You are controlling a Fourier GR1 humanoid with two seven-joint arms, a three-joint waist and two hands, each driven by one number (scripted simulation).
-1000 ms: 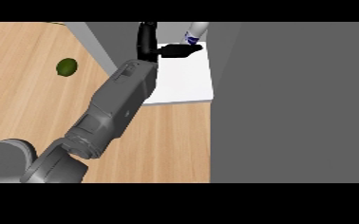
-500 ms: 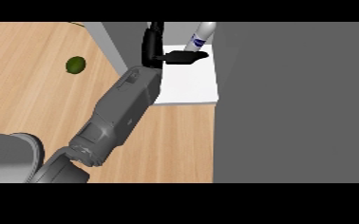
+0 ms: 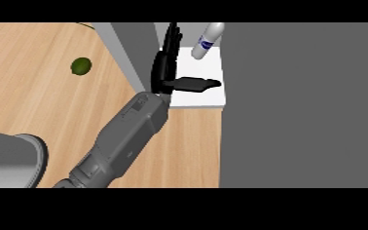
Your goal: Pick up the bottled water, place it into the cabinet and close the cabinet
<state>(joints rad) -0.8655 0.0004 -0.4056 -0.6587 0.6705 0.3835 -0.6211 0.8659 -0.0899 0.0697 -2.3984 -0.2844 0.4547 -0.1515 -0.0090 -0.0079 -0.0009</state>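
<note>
The water bottle, white with a blue label, leans tilted at the back of the cabinet's white shelf. My left hand is inside the cabinet opening, just left of the bottle and nearer to me. It is open: its fingers point straight away and its thumb sticks out to the right over the shelf. Nothing is in the hand, and a gap separates it from the bottle. The grey forearm comes in from the lower left. My right hand is nowhere in the view.
A grey panel stands along the left of the opening. The cabinet's dark grey body fills the right side. A green lime lies on the wooden counter at left.
My left hand has drawn back toward me along the shelf, away from the bottle. The bottle has stayed at the back of the shelf.
</note>
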